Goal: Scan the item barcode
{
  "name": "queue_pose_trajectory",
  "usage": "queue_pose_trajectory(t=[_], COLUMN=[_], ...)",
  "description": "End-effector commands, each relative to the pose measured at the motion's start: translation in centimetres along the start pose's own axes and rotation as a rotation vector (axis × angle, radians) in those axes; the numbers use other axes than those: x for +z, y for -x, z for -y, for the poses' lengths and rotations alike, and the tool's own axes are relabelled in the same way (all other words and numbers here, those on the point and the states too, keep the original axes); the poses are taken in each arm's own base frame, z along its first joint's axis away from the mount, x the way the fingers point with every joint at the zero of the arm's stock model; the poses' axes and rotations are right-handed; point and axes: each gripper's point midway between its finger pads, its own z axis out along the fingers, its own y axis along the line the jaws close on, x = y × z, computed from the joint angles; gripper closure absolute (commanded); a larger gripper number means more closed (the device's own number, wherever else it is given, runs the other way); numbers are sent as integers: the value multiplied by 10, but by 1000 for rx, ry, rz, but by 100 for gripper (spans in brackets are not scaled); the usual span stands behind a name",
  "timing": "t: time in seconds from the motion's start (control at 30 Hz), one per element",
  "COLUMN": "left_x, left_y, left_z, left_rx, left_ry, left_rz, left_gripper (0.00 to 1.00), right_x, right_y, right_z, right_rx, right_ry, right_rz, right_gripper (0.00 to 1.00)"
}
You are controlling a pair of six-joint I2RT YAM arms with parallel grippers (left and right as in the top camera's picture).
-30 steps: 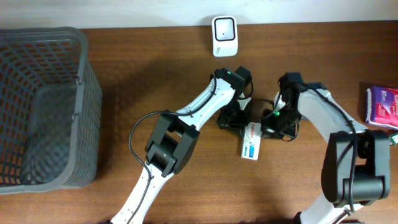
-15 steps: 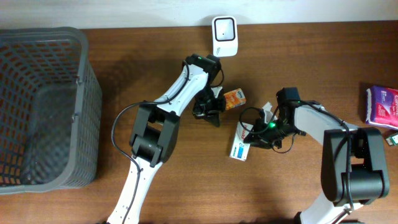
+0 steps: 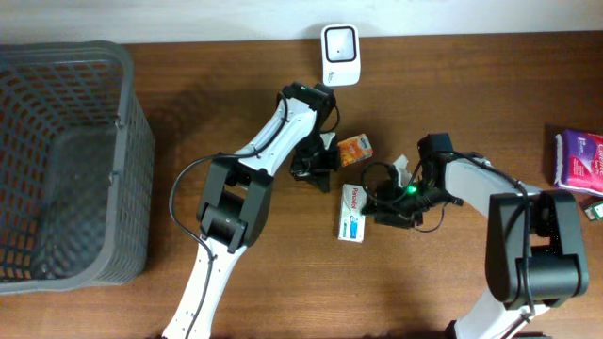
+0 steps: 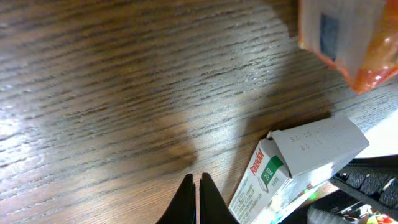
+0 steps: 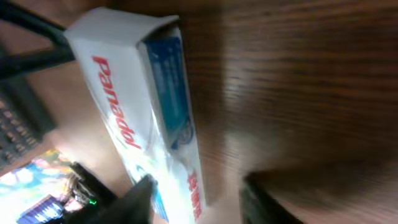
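**A:** Over to the left gripper (image 4: 193,194). Its jaws are pinched right together and there's nothing between them, just the tips over bare wood.

**B:** And the orange box (image 3: 354,149) lies just to its right on the table (image 3: 471,94), out of any grip. It's on the near side of the white scanner (image 3: 339,55), which stands at the far edge.

**A:** Now the right gripper (image 5: 204,196). What do you make of it?

**B:** The jaws stand well apart. In the wrist view the two dark fingers (image 5: 138,202) sit either side of the near end of the Panadol box (image 3: 351,212). One is close against the box, and there's a clear strip of wood before the other. It isn't clamped on anything.

**A:** So the Panadol box is flat on the table?

**B:** Yes, it lies about mid-table, with its red lettering showing and one end flap lifted. It's nearer to us than the orange box, a little to the left of it and apart from it, with the right gripper at its right side.

**A:** And round the edges?

**B:** There's a grey mesh basket (image 3: 132,151) at the far left and a pink packet (image 3: 578,158) at the right edge.
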Motion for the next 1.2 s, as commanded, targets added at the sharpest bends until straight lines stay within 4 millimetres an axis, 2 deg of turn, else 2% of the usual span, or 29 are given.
queue_pose_trajectory(t=[0.0, 0.13, 0.17, 0.2, 0.27, 0.37, 0.43, 0.53, 0.6, 0.63, 0.67, 0.7, 0.73, 0.77, 0.8, 0.83, 0.87, 0.93, 0.97, 1.0, 1.1, 1.17], left_x=[11, 21, 21, 21, 20, 17, 17, 17, 21, 20, 15, -1, -14, -34, -44, -48, -47, -33, -15, 2, 39, 54], left_y=[-10, -19, -18, -17, -12, -7, -7, -13, -24, -26, -26, -24, -21, -15, -13, -16, -22, -35, -44, -50, -65, -71], left_z=[12, 28, 26, 23, 10, -2, -6, -5, 32, 31, 17, -8, -18, -26, -29, -29, -24, -8, 5, 14, 28, 22], left_rx=[44, 59, 35, 25, -19, -48, -52, -51, 103, 100, 85, 25, 7, -8, -20, 8, 74, 170, 223, 251, 285, 272], left_ry=[19, 37, 48, 64, 137, 212, 231, 225, 5, 7, 77, 189, 223, 234, 222, 182, 128, 12, -70, -133, -290, -312], left_rz=[-24, -39, -33, -24, 6, 37, 40, 17, -61, -68, -62, -42, -20, 22, 38, 19, -17, -94, -137, -166, -220, -242], left_gripper=[99, 100, 100, 100, 100, 100, 100, 100, 100, 100, 100, 100, 100, 100, 97, 39, 38, 29, 19, 18, 25, 34], right_x=[12, 37, 38, 38, 38, 31, 22, 22, 22, 21, 19, 14, 10, 3, -3, -9, -12, -19, -20, -20, -20, -20], right_y=[-2, -7, -8, -9, -9, -2, 3, 3, 6, 6, 7, 9, 11, 14, 18, 19, 19, 19, 18, 17, 15, 15], right_z=[15, -3, -6, -9, -16, -26, -36, -36, -43, -39, -26, -11, -2, 6, 12, 18, 22, 29, 28, 27, 27, 27], right_rx=[26, 33, 24, 23, 16, -11, -37, -42, -90, -84, -58, -24, 0, 34, 55, 70, 67, 88, 81, 71, 63, 63], right_ry=[-79, -55, -51, -32, 9, 21, 20, 22, 56, 40, -18, -78, -104, -102, -98, -95, -94, -88, -76, -71, -69, -69], right_rz=[-7, -33, -37, -43, -49, -39, -26, -25, -19, -17, -8, 4, 13, 27, 40, 46, 47, 51, 47, 40, 33, 33], right_gripper=[35, 34, 46, 67, 82, 82, 96, 96, 96, 81, 54, 37, 36, 22, 15, 13, 12, 12, 12, 12, 12, 12])
